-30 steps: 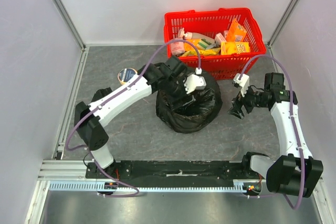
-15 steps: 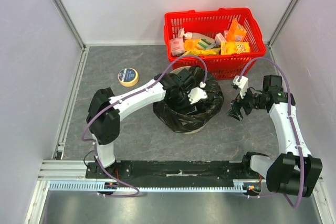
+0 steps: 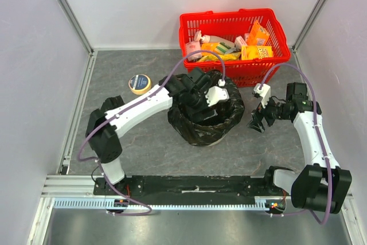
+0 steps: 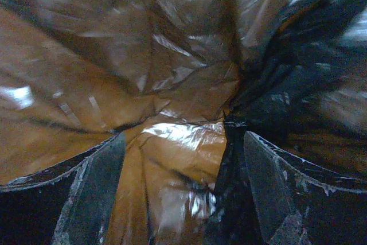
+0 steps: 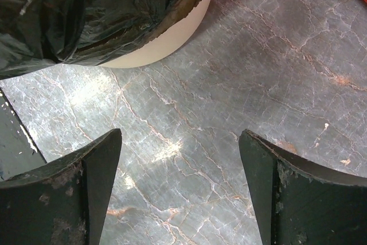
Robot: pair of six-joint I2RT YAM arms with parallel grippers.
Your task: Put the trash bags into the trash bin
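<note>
step: seating black trash bag (image 3: 202,125) in trash bin (image 5: 172,41), mid-table | left jaws: spread inside bag, gripping nothing | right jaws: spread, empty, beside bin | next: likely tuck film over rim

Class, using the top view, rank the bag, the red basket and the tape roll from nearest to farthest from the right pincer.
Measured from the right pincer:
1. The bag, just to its left.
2. The basket, behind it by the far wall.
3. The tape roll, far left, beyond the bag.
</note>
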